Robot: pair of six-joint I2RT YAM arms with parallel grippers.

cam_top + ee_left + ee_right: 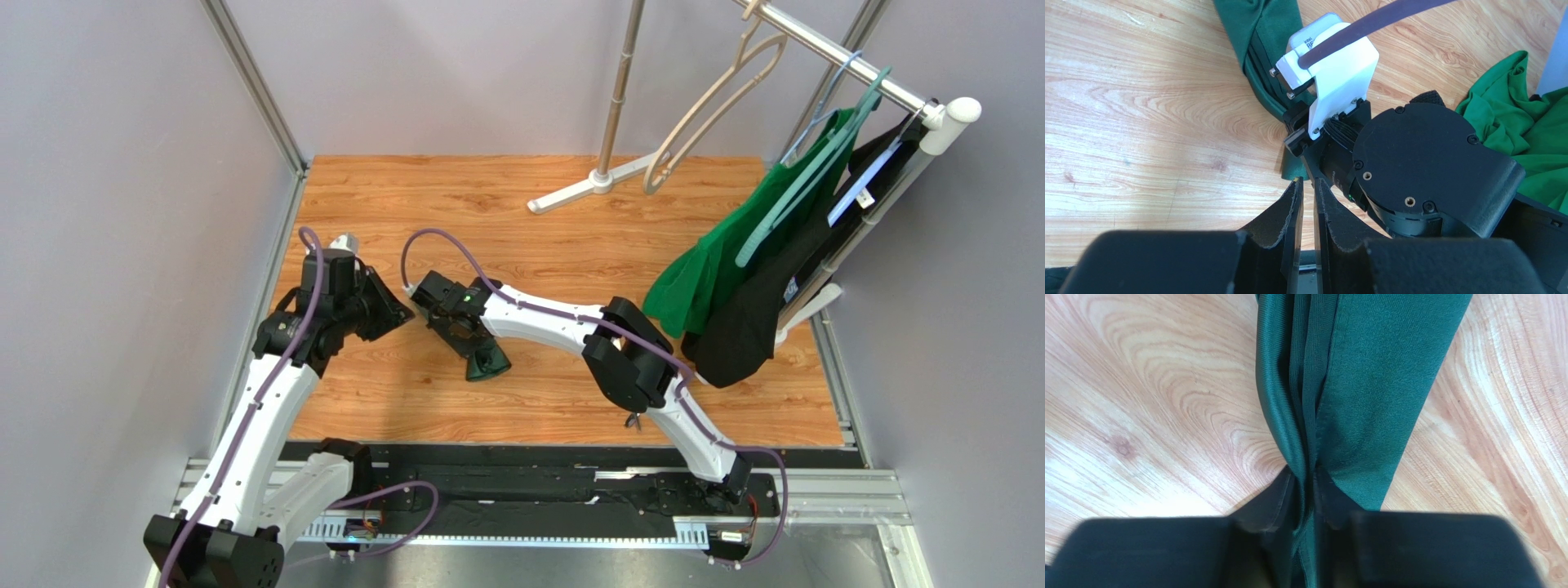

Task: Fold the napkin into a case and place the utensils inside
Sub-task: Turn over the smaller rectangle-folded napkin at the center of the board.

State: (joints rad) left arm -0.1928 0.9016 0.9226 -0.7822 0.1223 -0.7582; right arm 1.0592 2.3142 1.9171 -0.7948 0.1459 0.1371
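Right gripper (1306,482) clenched on bunched dark green cloth napkin (1364,386).
The left wrist view shows the left gripper (1307,185): nearly closed, empty.

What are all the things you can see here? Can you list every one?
napkin: one, dark green, bunched long over the table
table: one, light brown wood, under everything
clothes rack: one, silver metal, back right
beige hanger: one, beige, empty, on the rack
teal hanger: one, teal, on the rack
green garment: one, bright green, hanging at right
black garment: one, black, hanging beside the green one
left arm and right arm: two, white and black, bases at the near edge
left claw: one, black, nearly shut, nothing between
right claw: one, black, pinching the napkin
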